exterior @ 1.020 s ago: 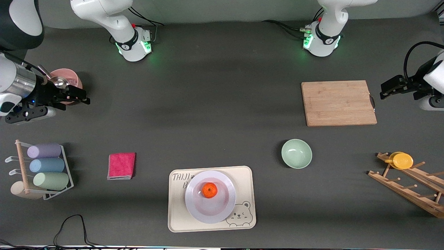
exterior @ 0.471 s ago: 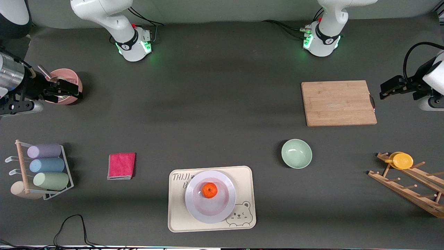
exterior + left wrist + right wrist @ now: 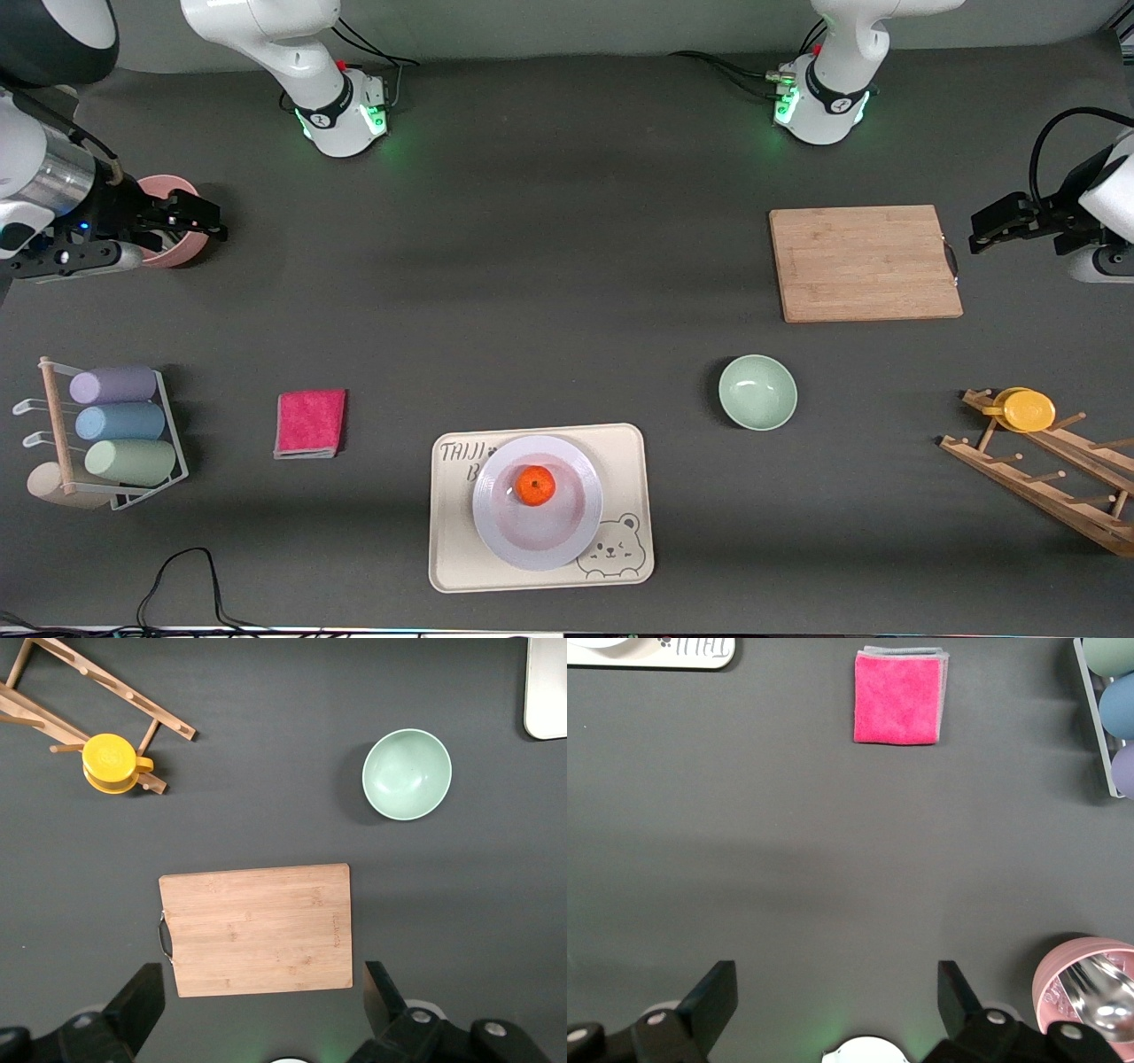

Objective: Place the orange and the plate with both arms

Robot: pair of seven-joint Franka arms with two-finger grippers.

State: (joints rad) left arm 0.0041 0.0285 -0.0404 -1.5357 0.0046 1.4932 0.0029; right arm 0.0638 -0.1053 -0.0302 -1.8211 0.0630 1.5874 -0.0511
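The orange (image 3: 536, 486) sits in the well of the white plate (image 3: 496, 530), which rests on a cream bear tray (image 3: 625, 461) near the front camera. Neither wrist view shows the orange, and the plate shows only as a sliver at a corner of the right wrist view. My right gripper (image 3: 202, 220) (image 3: 835, 979) hangs open and empty over the edge of a pink bowl (image 3: 173, 190) at the right arm's end of the table. My left gripper (image 3: 982, 229) (image 3: 263, 983) is open and empty, beside the handle end of the cutting board (image 3: 864, 262) (image 3: 257, 928).
A pale green bowl (image 3: 757, 392) (image 3: 407, 774) lies between board and tray. A pink cloth (image 3: 310, 423) (image 3: 899, 697) and a wire rack of pastel cups (image 3: 124, 424) lie toward the right arm's end. A wooden rack (image 3: 1054, 483) holds a yellow cup (image 3: 1028, 409) (image 3: 110, 763). A spoon (image 3: 1101, 1001) lies in the pink bowl.
My right gripper has shifted over the pink bowl, first toward the bases, then slightly back toward the table's middle. The left arm, orange and plate have stayed put.
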